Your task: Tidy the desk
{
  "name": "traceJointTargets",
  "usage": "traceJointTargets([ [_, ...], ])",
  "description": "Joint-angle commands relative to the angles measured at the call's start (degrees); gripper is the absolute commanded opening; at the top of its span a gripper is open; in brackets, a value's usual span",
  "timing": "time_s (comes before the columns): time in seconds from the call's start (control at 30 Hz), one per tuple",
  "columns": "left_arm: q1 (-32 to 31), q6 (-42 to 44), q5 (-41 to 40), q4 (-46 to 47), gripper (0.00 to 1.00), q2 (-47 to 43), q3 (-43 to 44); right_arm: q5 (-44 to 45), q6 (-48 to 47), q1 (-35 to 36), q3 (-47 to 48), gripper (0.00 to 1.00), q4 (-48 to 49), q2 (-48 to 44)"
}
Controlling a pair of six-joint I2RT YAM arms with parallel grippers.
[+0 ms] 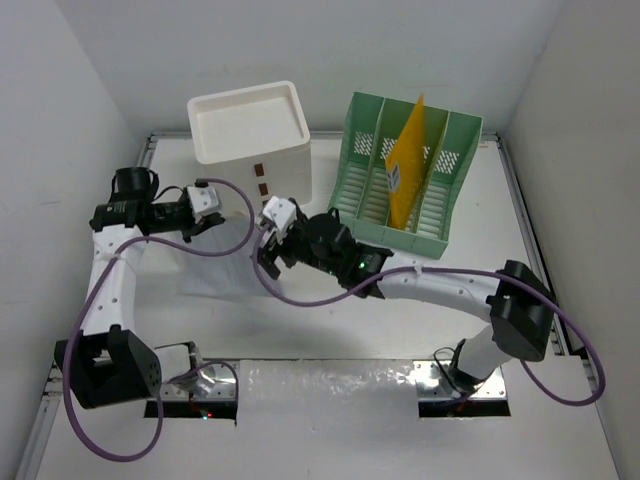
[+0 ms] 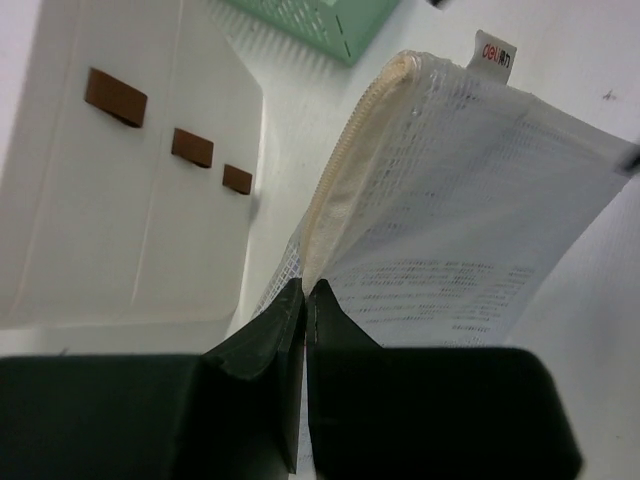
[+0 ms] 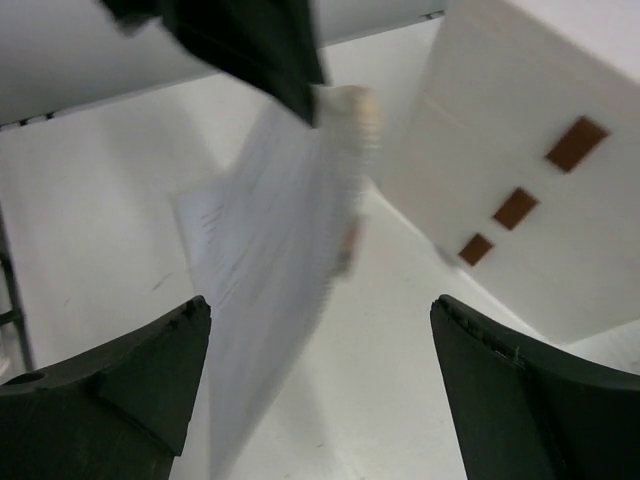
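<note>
The desk (image 1: 330, 325) is a white tabletop with silver rails. My left gripper (image 1: 207, 217) is shut on the zipper edge of a white mesh zip pouch (image 1: 215, 258) and holds that edge up off the desk in front of the white three-drawer box (image 1: 255, 135). In the left wrist view the jaws (image 2: 305, 290) pinch the pouch (image 2: 470, 220) at its cream zipper. My right gripper (image 1: 268, 250) is open and empty just right of the pouch. In the right wrist view (image 3: 318, 310) the pouch (image 3: 270, 260) hangs blurred between and beyond my fingers (image 3: 120, 390).
The drawer box with brown handles (image 2: 130, 200) (image 3: 530, 170) stands at the back. A green slotted file rack (image 1: 405, 175) holding a yellow envelope (image 1: 408, 165) stands at the back right. A strip of clear wrap (image 1: 330, 385) lies along the near edge.
</note>
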Motion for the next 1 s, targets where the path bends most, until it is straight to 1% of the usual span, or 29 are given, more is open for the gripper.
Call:
traceJointTargets([
  [0.0, -0.5, -2.9, 4.7, -3.5, 0.0, -1.6, 4.7, -4.3, -0.8, -6.6, 3.8, 0.88, -5.8, 0.4],
  [0.07, -0.5, -6.8, 4.5, -3.3, 0.0, -1.9, 5.5, -9.7, -0.8, -8.6, 3.3, 0.88, -4.0, 0.6],
  [0.1, -0.6, -8.2, 4.2, -2.8, 0.0, -2.0, 6.0, -13.2, -0.8, -8.9, 3.9, 0.88, -4.7, 1.9],
  [0.13, -0.5, -11.4, 4.0, -2.1, 0.0, -2.5, 6.1, -15.2, -3.4, -9.0, 6.8, 0.87, -6.2, 3.1],
  [0.17, -0.5, -12.6, 3.9, -0.7, 0.0, -2.7, 6.1, -16.7, -3.6, -8.9, 8.7, 0.86, -8.2, 4.4],
  [0.2, -0.5, -14.1, 3.8, 0.4, 0.0, -3.2, 5.9, -19.6, -3.4, -8.7, 12.0, 0.85, -11.2, 5.9],
  [0.23, -0.6, -17.0, 3.7, 2.5, 0.0, -4.1, 5.4, -20.4, -3.0, -8.7, 13.3, 0.81, -13.0, 8.6],
  [0.3, -0.5, -20.2, 3.1, 5.1, 0.0, -5.4, 4.7, -21.1, -2.4, -8.5, 15.0, 0.76, -13.0, 10.7],
  [0.33, -0.5, -22.2, 2.8, 6.2, 0.0, -6.5, 4.4, -21.2, -1.6, -8.5, 15.1, 0.68, -12.3, 12.0],
  [0.4, -0.6, -24.4, 1.7, 9.0, 0.0, -8.0, 3.4, -21.7, -1.6, -8.5, 14.7, 0.56, -10.0, 12.9],
  [0.43, -0.6, -23.8, 1.7, 8.1, 0.0, -8.3, 3.3, -22.3, -1.6, -8.5, 14.7, 0.4, -9.3, 13.3],
  [0.47, -0.5, -21.2, 3.1, 6.0, 0.0, -8.3, 3.5, -22.6, -1.8, -8.5, 14.6, 0.29, -8.3, 13.5],
  [0.5, -0.5, -13.0, 4.3, 3.1, 0.0, -7.9, 3.8, -22.9, -3.6, -8.5, 14.2, 0.15, -7.9, 13.6],
  [0.53, -0.5, -7.7, 5.0, -5.5, 0.0, -7.5, 4.8, -23.4, -5.0, -8.5, 13.9, 0.02, -7.5, 13.0],
  [0.57, -0.5, -3.3, 5.3, -9.0, 0.0, -6.9, 5.4, -23.9, -6.4, -8.6, 12.7, 0.0, -7.2, 12.3],
  [0.6, -0.5, 2.0, 4.6, -11.4, 0.03, -5.9, 6.0, -25.0, -11.2, -8.6, 12.3, 0.0, -7.8, 11.6],
  [0.63, -0.5, 3.9, 3.6, -15.1, 0.16, -5.3, 7.1, -28.0, -14.0, -8.7, 12.0, 0.0, -10.4, 9.6],
  [0.67, -0.5, 4.9, 0.5, -15.7, 0.69, -4.7, 7.3, -29.7, -16.6, -8.7, 11.9, 0.0, -12.1, 8.5],
  [0.7, -0.6, 5.9, -1.1, -16.0, 0.89, -3.5, 7.6, -31.4, -22.1, -8.7, 12.0, 0.0, -14.2, 7.3],
  [0.73, -0.5, 6.1, -2.1, -16.1, 0.99, -3.1, 7.9, -32.5, -24.7, -8.8, 12.3, 0.0, -16.3, 6.2],
  [0.77, -0.6, 7.1, -3.1, -17.2, 1.0, -2.5, 8.0, -34.3, -26.9, -8.9, 13.1, 0.0, -20.6, 4.3],
  [0.8, -0.5, 11.6, -2.9, -18.7, 1.0, -1.3, 8.0, -35.1, -30.1, -9.0, 13.8, 0.0, -22.6, 3.5],
  [0.83, -0.5, 13.8, -2.1, -22.1, 1.0, -0.9, 7.9, -35.6, -31.3, -9.1, 14.5, 0.0, -26.1, 2.9],
  [0.87, -0.7, 13.7, -0.6, -22.2, 1.0, -1.1, 7.3, -35.9, -32.4, -9.3, 16.6, 0.0, -28.0, 2.5],
  [0.97, -1.0, 19.0, 2.0, -22.1, 1.0, -3.4, 3.4, -35.7, -35.5, -9.6, 20.1, 0.0, -33.1, 2.7],
])
